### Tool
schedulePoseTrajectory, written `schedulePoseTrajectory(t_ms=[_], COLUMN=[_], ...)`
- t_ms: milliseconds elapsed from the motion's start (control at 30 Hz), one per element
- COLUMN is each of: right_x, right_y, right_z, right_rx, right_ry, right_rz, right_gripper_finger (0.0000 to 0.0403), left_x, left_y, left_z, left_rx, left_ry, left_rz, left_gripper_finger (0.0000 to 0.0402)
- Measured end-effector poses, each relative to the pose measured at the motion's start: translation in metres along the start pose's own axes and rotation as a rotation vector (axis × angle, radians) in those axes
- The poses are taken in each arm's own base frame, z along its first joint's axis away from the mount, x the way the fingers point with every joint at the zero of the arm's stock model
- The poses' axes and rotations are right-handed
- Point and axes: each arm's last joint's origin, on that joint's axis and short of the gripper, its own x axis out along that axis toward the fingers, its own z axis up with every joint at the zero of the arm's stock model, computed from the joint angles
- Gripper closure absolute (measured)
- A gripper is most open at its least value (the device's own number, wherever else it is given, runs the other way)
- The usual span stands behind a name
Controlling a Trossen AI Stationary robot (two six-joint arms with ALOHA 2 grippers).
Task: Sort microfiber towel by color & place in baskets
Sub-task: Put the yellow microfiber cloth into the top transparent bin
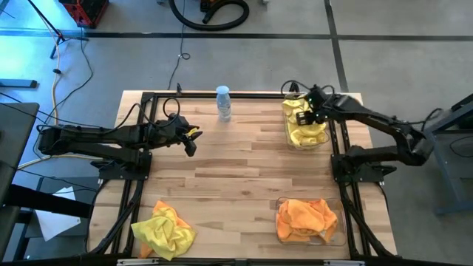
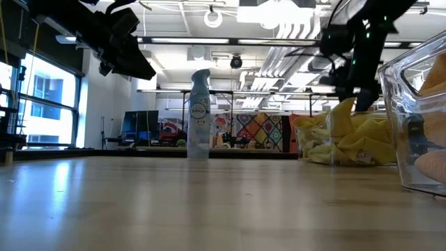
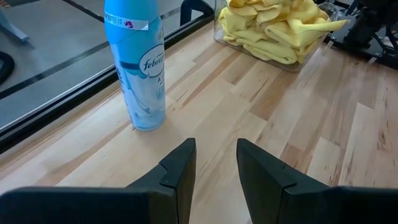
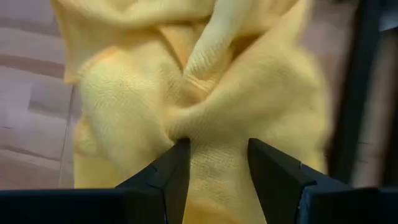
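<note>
Yellow towels [image 1: 305,125] fill the clear basket [image 1: 290,137] near the table's [image 1: 244,166] far right corner in the high view, with the right gripper [image 1: 304,116] down among them. A second basket [image 1: 340,230] by the near right corner holds orange towels [image 1: 304,219], and a loose yellow-and-orange heap [image 1: 163,230] lies at the near left corner. The left gripper [image 1: 190,140] hovers over the far left part, near a spray bottle [image 1: 223,103].

Low view: the bottle [image 2: 198,115] stands upright.

Left wrist view: its fingers [image 3: 178,171] stand apart, holding nothing.

Right wrist view: its fingers [image 4: 172,166] stand apart at a fold of yellow towel [image 4: 205,93].
</note>
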Motion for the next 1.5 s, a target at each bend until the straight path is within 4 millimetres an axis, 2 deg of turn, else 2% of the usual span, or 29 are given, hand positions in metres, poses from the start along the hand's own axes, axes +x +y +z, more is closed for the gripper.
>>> schedulePoseTrajectory(t_ms=[200,367,533,733,867,1000,1267,1500], right_x=[0.047,0.054,0.032,-0.018,-0.049,-0.064,-0.07,-0.085], right_y=[0.003,0.004,0.006,0.005,0.009,0.02,0.051,0.068], right_z=[-0.014,-0.016,-0.006,0.011,0.01,-0.004,-0.054,-0.091], right_rx=[0.004,-0.024,-0.045,-0.046,-0.091,-0.126,-0.261,-0.295], right_ry=[0.003,0.034,0.028,-0.045,-0.071,-0.059,0.046,0.02], right_rz=[0.074,0.061,0.062,0.049,0.086,0.146,0.23,0.27], right_gripper_finger=[0.0245,0.0245,0.0245,0.0245,0.0245,0.0245,0.0245,0.0245], left_x=[0.0,0.0,0.0,0.0,0.0,0.0,0.0,0.0], left_y=[0.0,0.0,0.0,0.0,0.0,0.0,0.0,-0.001], left_z=[0.0,0.0,0.0,0.0,0.0,0.0,0.0,0.0], left_rx=[-0.008,-0.008,-0.008,-0.007,-0.007,-0.007,-0.007,-0.007], left_ry=[0.0,0.0,0.0,0.0,0.0,0.0,0.0,0.008], left_rz=[0.0,0.0,0.0,0.0,0.0,0.0,-0.001,-0.024], left_gripper_finger=[0.0298,0.0298,0.0298,0.0298,0.0298,0.0298,0.0298,0.0298])
